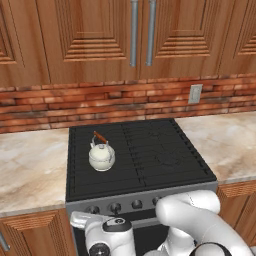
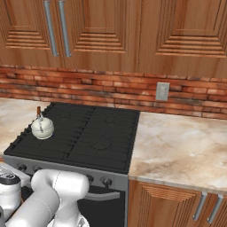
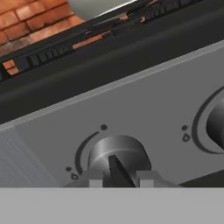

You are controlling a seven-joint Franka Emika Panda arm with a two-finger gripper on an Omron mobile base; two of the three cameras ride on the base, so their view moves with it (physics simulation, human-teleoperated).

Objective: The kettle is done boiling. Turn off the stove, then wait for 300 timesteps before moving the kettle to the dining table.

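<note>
Close against the stove [image 3: 131, 100]'s grey front panel, the gripper [image 3: 117, 180] has its 2 fingertips [image 3: 95, 180] set on either side of a round dark knob [image 3: 118, 154]. A 2nd knob [image 3: 216, 124] sits to its right. Beyond the black grates, the kettle [image 3: 94, 6]'s pale underside and red brick [image 3: 26, 24] appear.

The kettle [image 1: 101, 156] sits on the stove's [image 1: 150, 150] front-left burner.

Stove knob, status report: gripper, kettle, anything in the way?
Gripper closed on round dark knob of black gas stove. Squat cream-white kettle sits on front-left grate. Nothing in the way.
</note>
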